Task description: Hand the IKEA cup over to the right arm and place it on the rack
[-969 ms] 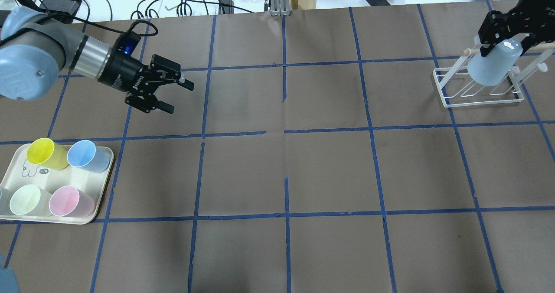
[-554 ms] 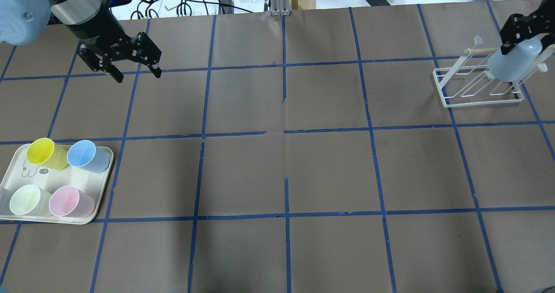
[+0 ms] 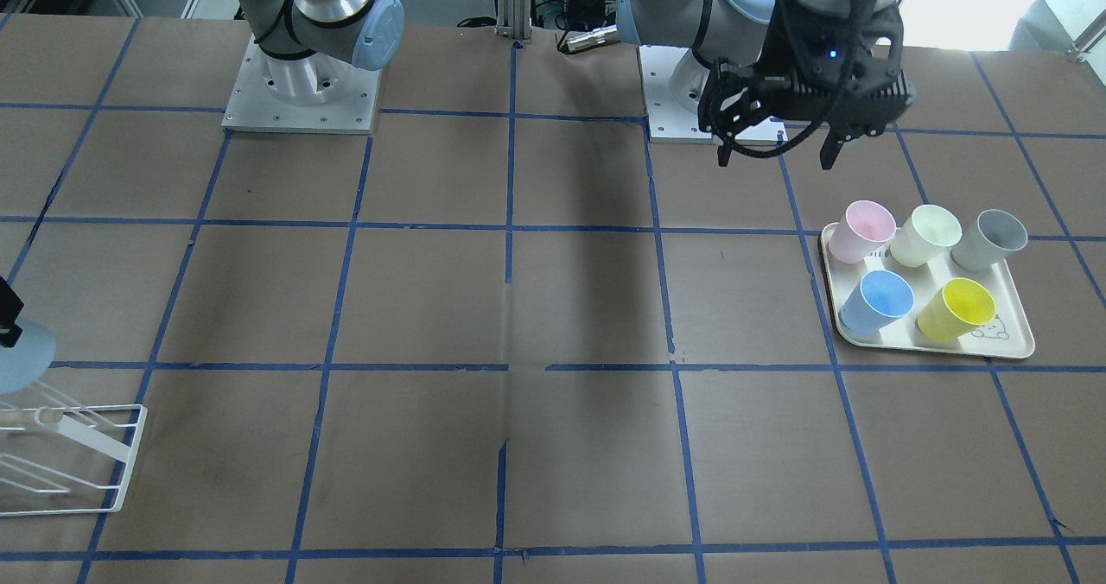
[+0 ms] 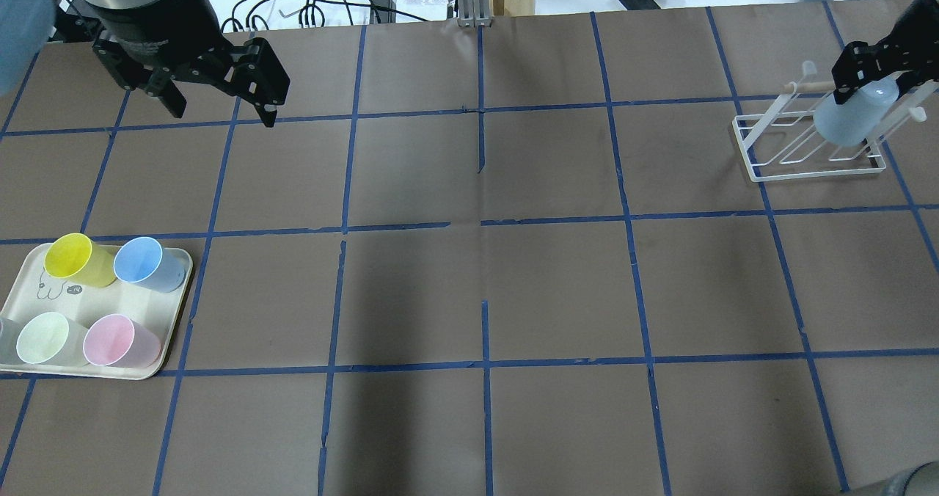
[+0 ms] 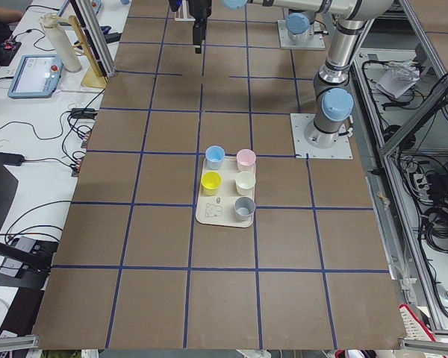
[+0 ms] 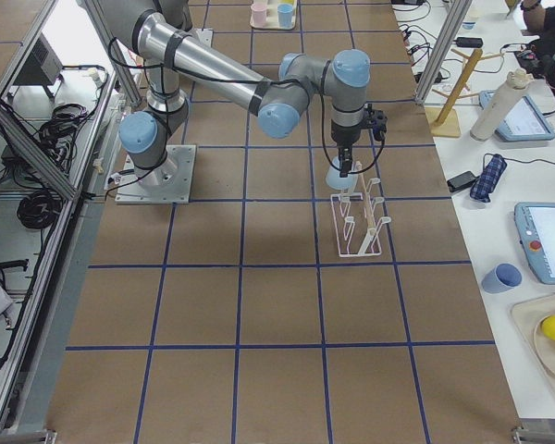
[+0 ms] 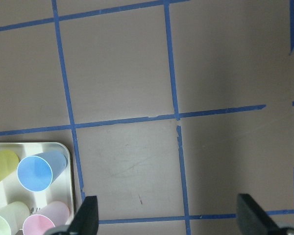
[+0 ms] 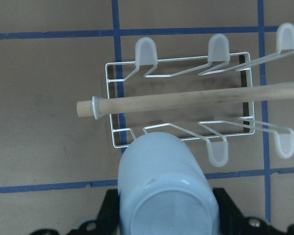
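Observation:
The IKEA cup, pale blue, hangs upside down in my right gripper, which is shut on its base. It is tilted over the near-side prongs of the white wire rack, just below the wooden dowel. In the right wrist view the cup fills the lower middle, with the rack and dowel beyond it. The cup and rack also show at the front-facing view's left edge. My left gripper is open, empty and high over the far left of the table.
A cream tray at the near left holds a yellow cup, a deeper blue cup, a pale green, a pink and a grey cup. Cables and tools lie beyond the table's far edge.
My left gripper has pulled back to the far left, risen and turned to point down. My right gripper has shifted the cup sideways over the rack and a little lower.

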